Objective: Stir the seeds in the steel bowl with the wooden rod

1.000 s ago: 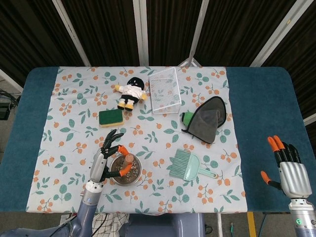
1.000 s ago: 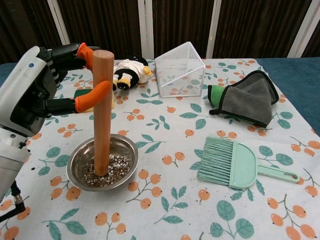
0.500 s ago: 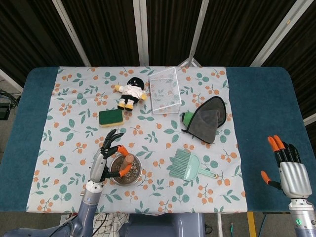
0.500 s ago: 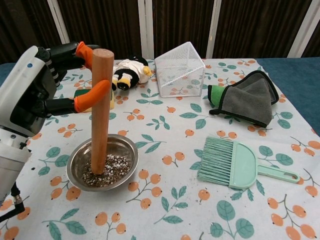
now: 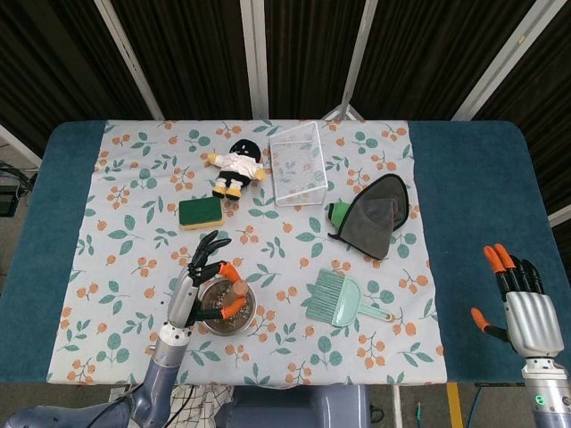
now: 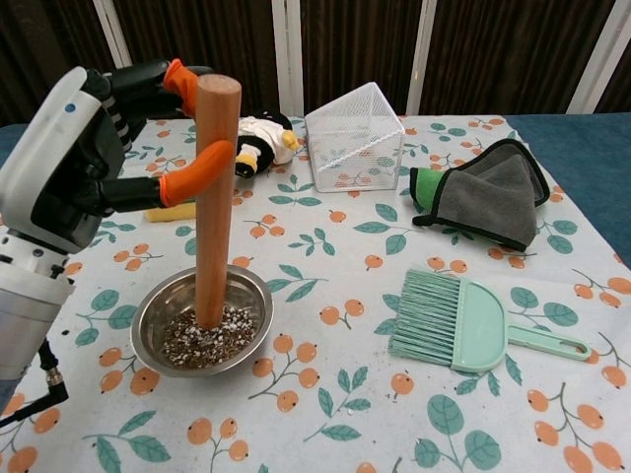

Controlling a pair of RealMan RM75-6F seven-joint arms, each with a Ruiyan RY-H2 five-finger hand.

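Note:
A steel bowl point(image 6: 168, 301) point(image 5: 208, 317) holding speckled seeds point(image 6: 207, 340) sits near the table's front left. A wooden rod point(image 6: 214, 197) point(image 5: 237, 289) stands upright in it, its lower end in the seeds toward the bowl's far side. My left hand point(image 6: 74, 163) point(image 5: 189, 290) pinches the rod near its top between orange-tipped fingers point(image 6: 195, 173). My right hand point(image 5: 522, 301) hovers over the table's right end in the head view, holding nothing, fingers apart.
A mint dustpan brush point(image 6: 463, 320) lies right of the bowl. Behind are a grey cloth point(image 6: 488, 197) over a green thing, a white wire basket point(image 6: 355, 138), a plush doll point(image 6: 258, 138) and a green-yellow sponge point(image 5: 200, 212).
My left hand has shifted the rod to the right and toward the bowl's far side. The right hand has not moved.

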